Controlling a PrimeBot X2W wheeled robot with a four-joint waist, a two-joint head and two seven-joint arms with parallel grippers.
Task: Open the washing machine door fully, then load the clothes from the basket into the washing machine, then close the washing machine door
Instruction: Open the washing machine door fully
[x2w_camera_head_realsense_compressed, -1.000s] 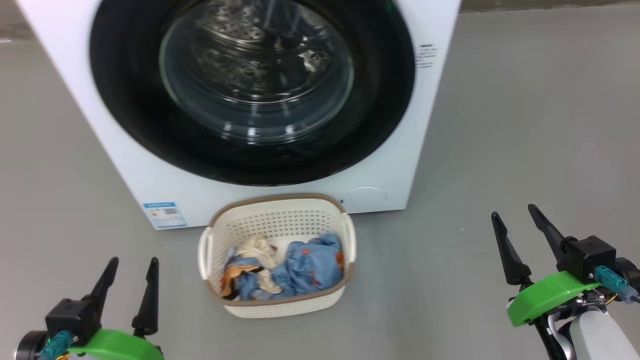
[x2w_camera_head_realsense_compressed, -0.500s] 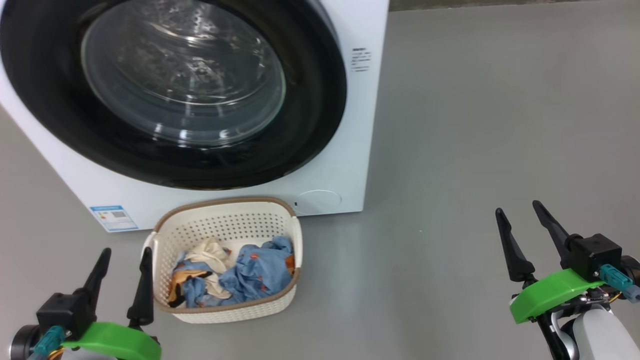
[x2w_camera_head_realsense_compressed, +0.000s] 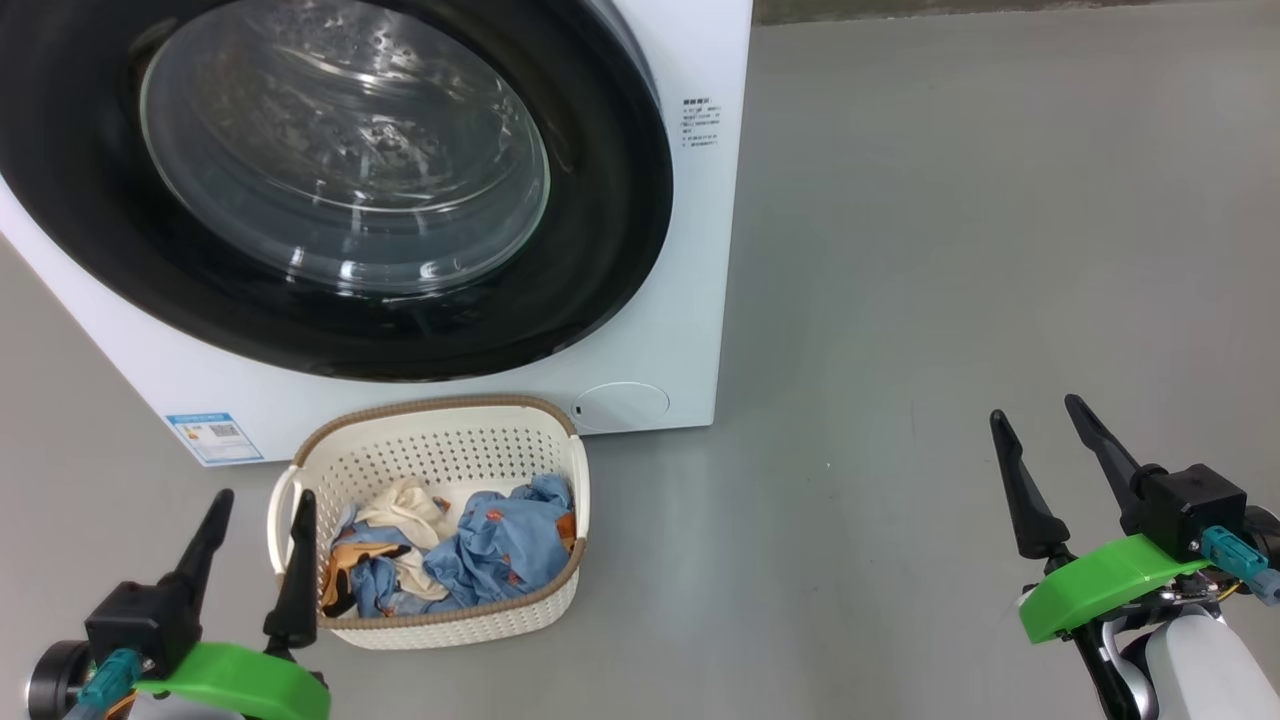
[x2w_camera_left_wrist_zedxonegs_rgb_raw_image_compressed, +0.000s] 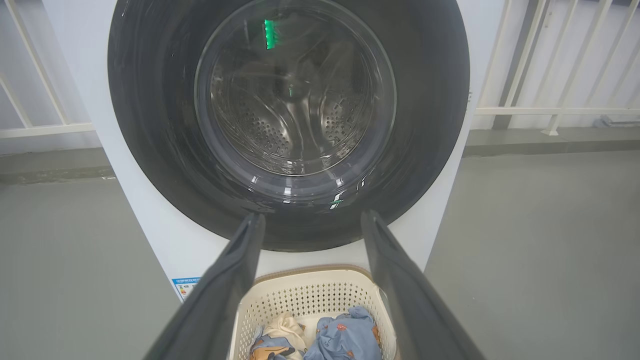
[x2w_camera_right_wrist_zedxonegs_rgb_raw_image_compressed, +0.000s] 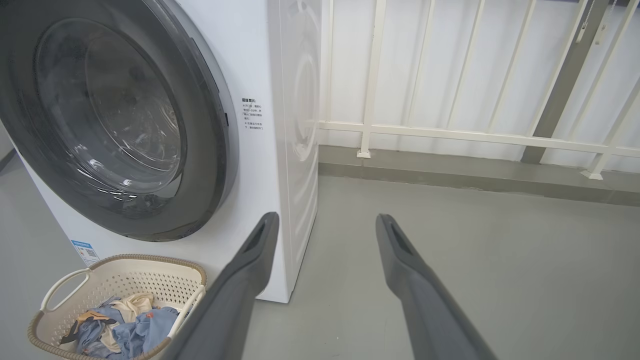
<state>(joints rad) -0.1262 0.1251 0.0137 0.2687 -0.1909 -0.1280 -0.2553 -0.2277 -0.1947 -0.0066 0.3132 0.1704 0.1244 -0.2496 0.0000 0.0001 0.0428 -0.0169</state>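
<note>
1. Progress: none of the three steps shows as done. The washing machine door (x2w_camera_head_realsense_compressed: 330, 180) sits flush in the front of the washing machine (x2w_camera_head_realsense_compressed: 690, 300), judged shut. Opening, loading and closing are all left.
2. Left gripper (x2w_camera_head_realsense_compressed: 265, 497): two long dark tapered fingers, spread apart, nothing between them.
3. Right gripper (x2w_camera_head_realsense_compressed: 1033, 408): same build, fingers spread apart and empty, over bare floor (x2w_camera_head_realsense_compressed: 950, 250).
4. Washing machine door: large round panel with a wide glossy black rim and a clear domed glass centre. It stands ahead of and above the left fingertips, and ahead and to the left of the right fingers, well apart from them.
5. Washing machine: white box with smooth, hard panels. A perforated steel drum (x2w_camera_left_wrist_zedxonegs_rgb_raw_image_compressed: 295, 115) shows through the glass. A blue label (x2w_camera_head_realsense_compressed: 213, 436) sits low on the front, beyond the left fingers.
6. Basket (x2w_camera_head_realsense_compressed: 430, 405): cream perforated plastic with rounded corners, a brown woven-look rim and a white loop handle (x2w_camera_head_realsense_compressed: 278, 505). It stands on the floor against the machine's foot, just beside the left gripper's inner finger. In the left wrist view it lies low between the two fingers. Contact cannot be told.
7. Clothes (x2w_camera_head_realsense_compressed: 480, 550): soft crumpled heap, all inside the basket. It holds light blue fabric with small orange prints, plus cream and orange-brown pieces, judged limp and easily pinched.
8. Floor: smooth matt grey.
9. Railing (x2w_camera_right_wrist_zedxonegs_rgb_raw_image_compressed: 450, 130): white bars, far beyond the right fingertips.
</note>
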